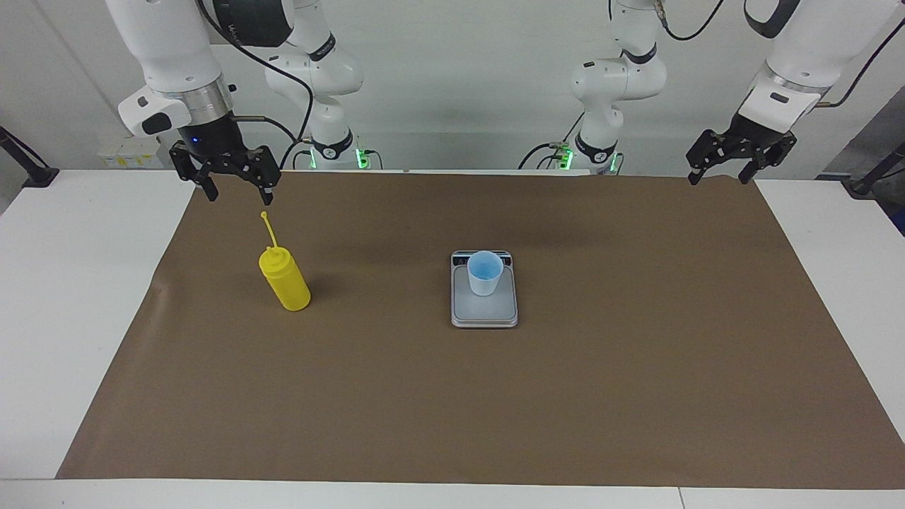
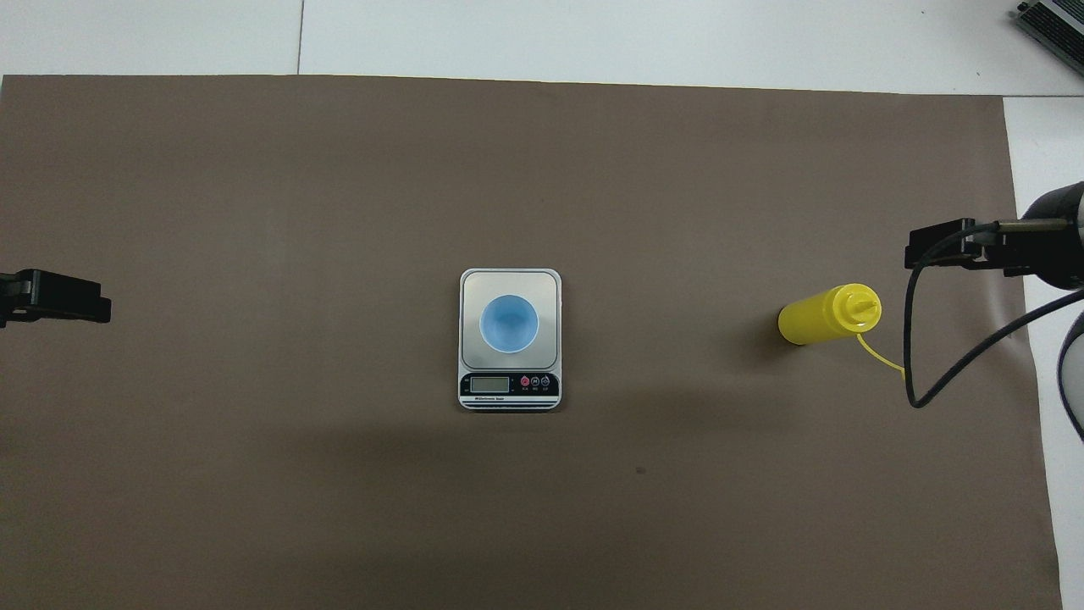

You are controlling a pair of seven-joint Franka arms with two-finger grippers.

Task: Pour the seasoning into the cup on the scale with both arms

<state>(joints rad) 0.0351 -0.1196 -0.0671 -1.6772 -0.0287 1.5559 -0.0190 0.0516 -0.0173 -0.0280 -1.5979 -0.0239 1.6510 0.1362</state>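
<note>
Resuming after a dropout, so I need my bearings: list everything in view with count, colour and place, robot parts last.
squeeze bottle: one, bright yellow, upright on the mat toward the right arm's end, cap strap sticking up.
cup: one, pale blue, upright on the scale.
scale: one, silver-grey, mid-mat, display edge toward the robots.
mat: one, brown, covering most of the table.
table: one, white.
right gripper: one, black, open, empty, raised over the mat's edge near the bottle.
left gripper: one, black, open, empty, waiting over the mat's corner.
</note>
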